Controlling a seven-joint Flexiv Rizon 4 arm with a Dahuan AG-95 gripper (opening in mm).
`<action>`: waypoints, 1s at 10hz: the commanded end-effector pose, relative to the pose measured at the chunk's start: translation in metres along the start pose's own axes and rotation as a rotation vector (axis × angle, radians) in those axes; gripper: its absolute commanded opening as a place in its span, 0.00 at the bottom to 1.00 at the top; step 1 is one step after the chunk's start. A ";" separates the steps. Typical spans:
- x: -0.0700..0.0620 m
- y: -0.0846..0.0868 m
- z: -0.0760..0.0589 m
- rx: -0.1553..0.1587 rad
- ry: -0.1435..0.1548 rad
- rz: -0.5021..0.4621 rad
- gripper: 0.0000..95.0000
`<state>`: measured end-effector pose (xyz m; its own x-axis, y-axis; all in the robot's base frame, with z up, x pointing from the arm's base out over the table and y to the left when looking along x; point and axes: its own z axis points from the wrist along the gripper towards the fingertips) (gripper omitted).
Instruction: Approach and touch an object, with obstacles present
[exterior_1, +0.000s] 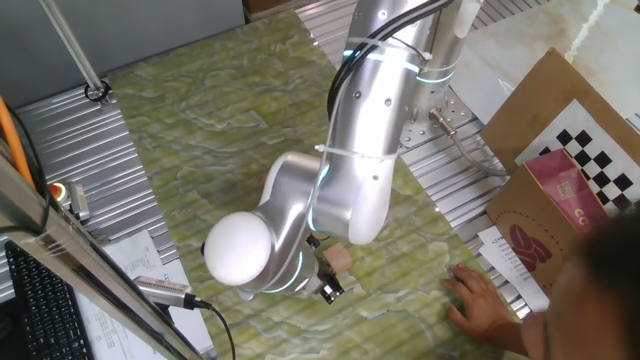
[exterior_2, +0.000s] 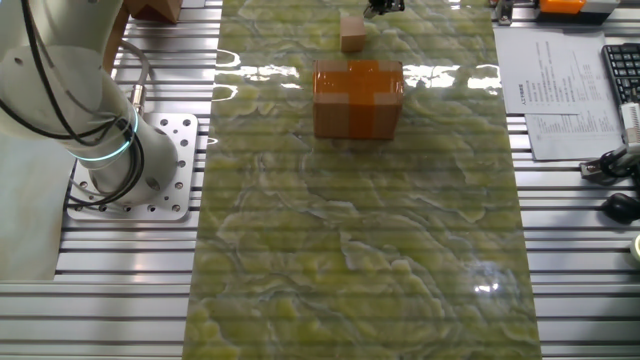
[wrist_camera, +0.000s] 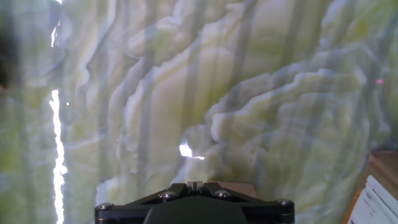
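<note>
The small pale tan wooden cube (exterior_2: 352, 32) stands on the green marbled mat at the far end, just beyond the orange-taped cardboard box (exterior_2: 358, 97). My gripper (exterior_2: 383, 6) hangs low next to the cube, a little to its right, and I cannot tell whether it touches. In one fixed view the cube (exterior_1: 338, 259) sits right beside the gripper (exterior_1: 328, 288), and the arm hides the box. In the hand view the gripper (wrist_camera: 195, 184) has its fingers closed together on nothing. A tan strip (wrist_camera: 242, 185) shows just behind it, likely the cube. The box's labelled side (wrist_camera: 380, 198) shows at the lower right corner.
A person's hand (exterior_1: 482, 300) rests on the mat's edge near the gripper. A cardboard sheet with a checkerboard (exterior_1: 580, 160) lies beside the mat. Papers (exterior_2: 555, 90), a keyboard (exterior_2: 622, 70) and cables lie on the slatted table. The arm's base (exterior_2: 130, 170) stands left of the mat.
</note>
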<state>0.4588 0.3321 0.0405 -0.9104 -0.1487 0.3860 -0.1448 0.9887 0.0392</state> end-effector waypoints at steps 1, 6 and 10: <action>0.001 -0.001 0.000 0.009 0.004 -0.001 0.00; 0.004 -0.001 -0.011 -0.018 -0.007 0.000 0.00; 0.008 -0.006 -0.035 -0.011 -0.079 0.021 0.00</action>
<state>0.4662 0.3274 0.0733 -0.9307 -0.1262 0.3434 -0.1189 0.9920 0.0424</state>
